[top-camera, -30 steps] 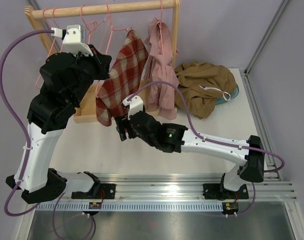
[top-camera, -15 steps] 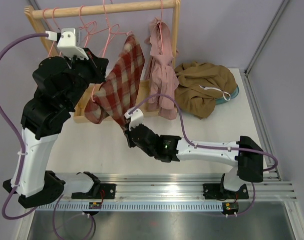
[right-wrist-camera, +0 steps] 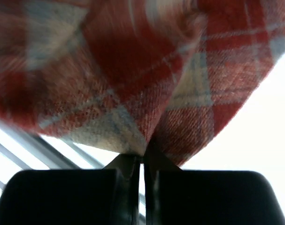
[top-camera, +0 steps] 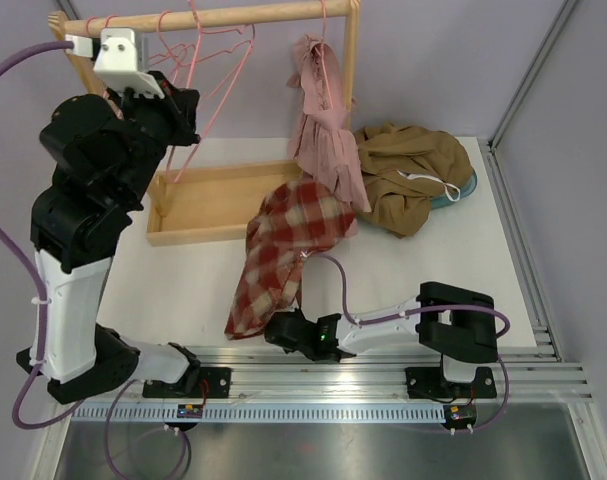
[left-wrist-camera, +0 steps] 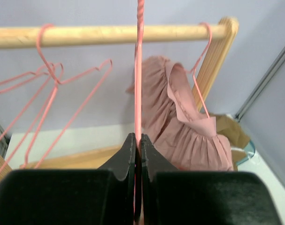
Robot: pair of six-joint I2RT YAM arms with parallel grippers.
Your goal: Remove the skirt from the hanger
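Observation:
The red plaid skirt [top-camera: 293, 235] lies apart from the hanger, stretched from the wooden base down toward the table's near edge. My right gripper [top-camera: 280, 328] sits low by the front rail, shut on a fold of the skirt [right-wrist-camera: 133, 79], which fills the right wrist view above the right gripper [right-wrist-camera: 143, 157]. High at the left of the rack, my left gripper [top-camera: 186, 108] is shut on the bare pink wire hanger [top-camera: 219, 88]. In the left wrist view the hanger wire [left-wrist-camera: 139, 70] runs straight up from the left gripper [left-wrist-camera: 138, 140].
A wooden rod [top-camera: 233, 17] spans the rack and carries other empty pink hangers [left-wrist-camera: 43, 93] and a pink garment [top-camera: 323, 130]. The rack's wooden base [top-camera: 173, 236] lies beneath. A brown garment heap [top-camera: 408, 175] sits at back right. A metal rail [top-camera: 383, 365] runs along the near edge.
My right gripper shut on the skirt's lower part and pulled it toward the near edge, off the hanger. The left arm raised the hanger up and to the left.

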